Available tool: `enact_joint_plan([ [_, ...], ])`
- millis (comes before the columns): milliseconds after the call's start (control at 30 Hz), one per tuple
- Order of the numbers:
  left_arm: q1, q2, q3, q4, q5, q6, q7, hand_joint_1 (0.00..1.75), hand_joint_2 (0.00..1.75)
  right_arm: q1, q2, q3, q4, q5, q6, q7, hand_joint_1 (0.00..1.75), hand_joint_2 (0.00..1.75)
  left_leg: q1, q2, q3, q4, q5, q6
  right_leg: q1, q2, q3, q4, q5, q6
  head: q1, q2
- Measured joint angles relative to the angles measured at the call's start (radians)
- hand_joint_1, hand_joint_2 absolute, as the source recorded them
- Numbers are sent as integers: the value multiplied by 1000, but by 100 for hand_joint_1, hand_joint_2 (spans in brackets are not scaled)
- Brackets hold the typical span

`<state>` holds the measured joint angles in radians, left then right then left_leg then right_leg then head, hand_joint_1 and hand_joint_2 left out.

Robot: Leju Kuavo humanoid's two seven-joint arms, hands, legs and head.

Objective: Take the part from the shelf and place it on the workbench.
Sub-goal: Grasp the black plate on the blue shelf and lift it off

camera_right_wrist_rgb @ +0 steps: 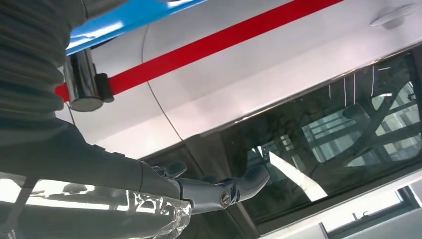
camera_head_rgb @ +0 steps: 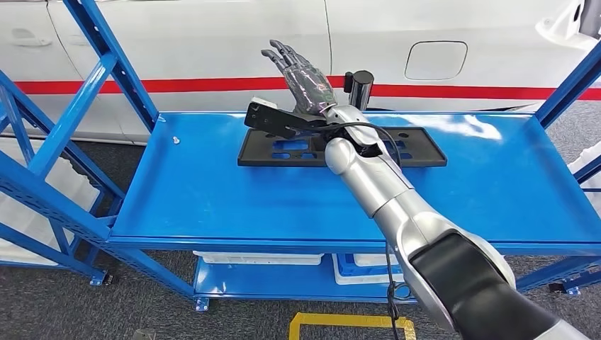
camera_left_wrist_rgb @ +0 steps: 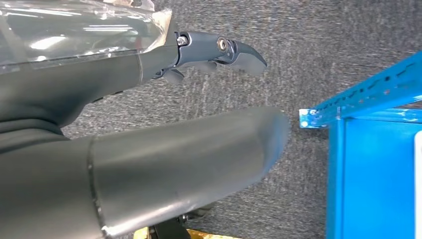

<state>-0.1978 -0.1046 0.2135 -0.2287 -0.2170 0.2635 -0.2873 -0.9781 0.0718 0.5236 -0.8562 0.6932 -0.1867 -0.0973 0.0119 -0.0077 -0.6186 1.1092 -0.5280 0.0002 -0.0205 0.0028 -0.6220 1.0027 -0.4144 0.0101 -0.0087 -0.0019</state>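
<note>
Nearest you, the right arm (camera_head_rgb: 397,205) reaches up from the lower right across the front edge of the blue shelf (camera_head_rgb: 212,191). Along that front lip the deck is bare blue metal to either side of the arm, wider on your left, where a small white speck (camera_head_rgb: 175,139) lies near the back corner.

Farther in, the part (camera_head_rgb: 418,152), a flat black plate with cut-outs, lies on the deck toward the rear, its long side parallel to the back edge. The arm's wrist crosses over its middle. You have bare deck between the part's right end and the right upright (camera_head_rgb: 570,81).

Past the part, the right hand (camera_head_rgb: 301,74) is raised above the shelf's back edge, fingers spread and holding nothing. A black post (camera_head_rgb: 359,86) stands just beside it. Behind runs a white car body (camera_head_rgb: 212,42) with a red stripe (camera_head_rgb: 177,86).

The left hand (camera_left_wrist_rgb: 219,50) hangs over grey carpet (camera_left_wrist_rgb: 323,45), beside the shelf's blue corner (camera_left_wrist_rgb: 318,117), fingers open, nothing in them.
</note>
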Motion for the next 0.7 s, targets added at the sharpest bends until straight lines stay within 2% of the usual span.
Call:
enact_joint_plan([
  [33, 1, 1, 0, 0, 0, 0, 1, 0, 0, -3, 8, 0, 6, 0, 0, -4, 0, 175, 3, 3, -37, 38, 7, -6, -2, 2, 14, -1, -10, -8, -1, 0],
  [67, 2, 3, 0, 0, -1, 0, 4, 0, 0, -7, 15, 1, 14, -3, 0, -13, 0, 175, 2, 4, -55, 37, 31, -2, 2, 3, 28, -2, -22, -9, -1, 0],
  [100, 4, 5, 0, 0, -1, 0, 6, 0, 0, -10, 20, 0, 23, -6, -2, -24, 0, 175, -1, 4, -59, 8, 64, 7, 4, 5, 39, -4, -32, -4, -1, 0],
  [133, 4, 7, 0, 0, -1, 1, 9, 0, 0, -14, 23, 0, 31, -10, -3, -34, 0, 175, -6, 4, -30, -70, 109, 19, 6, 6, 50, -8, -39, 4, 0, 0],
  [167, 5, 8, 0, 0, -1, 1, 10, 0, 0, -17, 23, -2, 35, -14, -6, -44, 0, 175, -9, 5, -6, -114, 123, 28, 8, 5, 54, -11, -42, 11, 0, 0],
  [233, 6, 7, 0, 0, -2, 2, 10, 0, 0, -19, 22, -4, 39, -16, -9, -51, 0, 175, -10, 3, 7, -132, 128, 23, 11, 5, 65, -23, -36, 18, 4, 0],
  [300, 6, 5, 0, 0, -2, 3, 11, 0, 0, -22, 22, -4, 43, -18, -12, -55, 0, 175, -16, 1, 14, -139, 130, 16, 12, 4, 76, -34, -35, 19, 7, 0],
  [500, 9, 0, 0, 1, -17, 13, 15, 0, 0, 17, -1, -5, 19, -28, -20, -81, 0, 175, -25, -2, 13, -133, 123, 29, 9, 1, 80, -42, -40, 20, 8, 0],
  [700, 14, -17, -1, 1, -49, 15, 17, 0, 0, 189, -92, -1, -206, -12, -11, -45, 0, 175, -27, -3, 13, -130, 121, 35, 8, -1, 82, -44, -39, 21, 8, 0],
])
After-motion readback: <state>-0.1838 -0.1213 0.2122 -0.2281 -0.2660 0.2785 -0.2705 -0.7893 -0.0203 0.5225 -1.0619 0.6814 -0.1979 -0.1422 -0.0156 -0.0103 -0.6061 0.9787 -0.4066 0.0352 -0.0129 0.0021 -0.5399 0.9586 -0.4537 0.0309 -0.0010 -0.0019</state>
